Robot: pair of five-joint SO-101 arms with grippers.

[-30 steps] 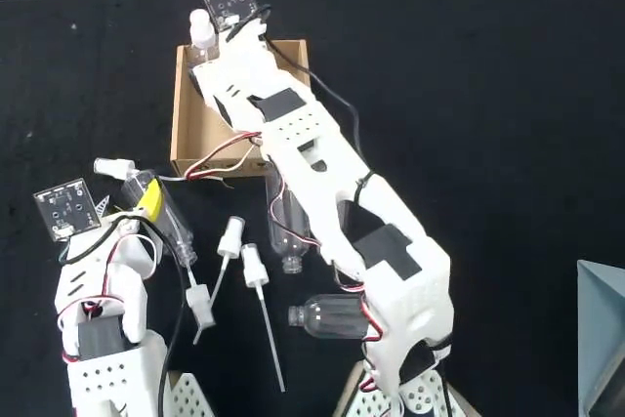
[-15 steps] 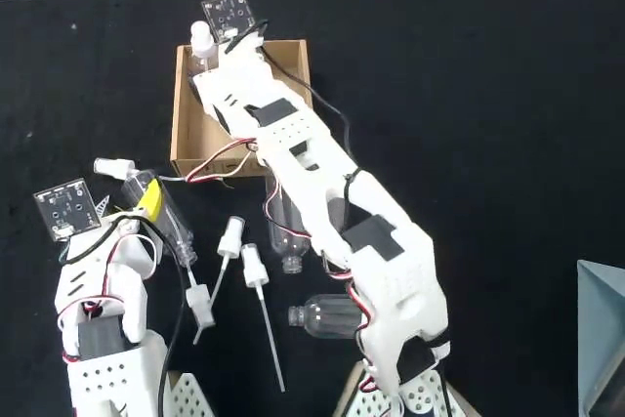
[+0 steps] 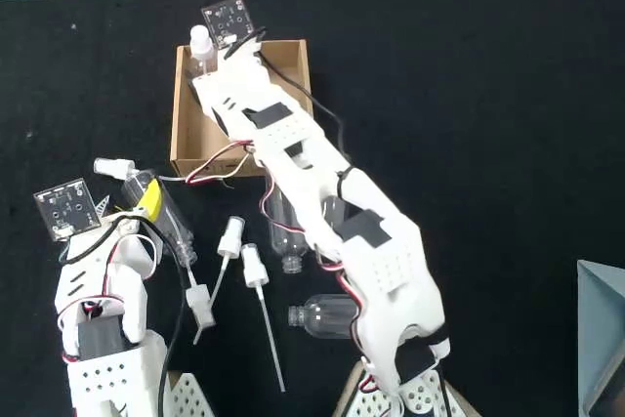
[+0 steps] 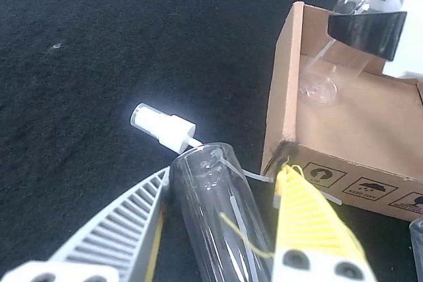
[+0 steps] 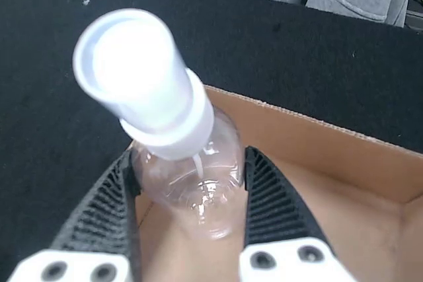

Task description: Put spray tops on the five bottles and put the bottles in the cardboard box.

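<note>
Your right jaws were closed on the capped bottle (image 5: pixel 192 189). One black finger pressed on each side of its clear body. Its white spray top (image 5: pixel 142 77) stuck up above the fingers. The capped bottle stood almost straight up at the far left corner of the cardboard box (image 3: pixel 178 124), with its bottom end down past the brown wall. You could not tell if that end touched the floor of the box. Your right arm (image 3: pixel 322 202) stretched out long from the near edge of the counter (image 3: pixel 488 144) to the box. Your left jaws were closed on a bare bottle (image 4: pixel 218 216), with the grey finger on one side and the yellow finger on the other. That bare bottle lay low over the counter, just beside the near left corner of the box, and its round bottom end poked out past the fingertips. A loose spray top (image 4: pixel 162 127) lay on the counter right at that end, and its thin tube ran behind the bottle toward the box. Three more spray tops (image 3: pixel 254 268) lay on the counter between your two arms. Three open bottles (image 3: pixel 327 315) lay near them, partly under your right arm.
</note>
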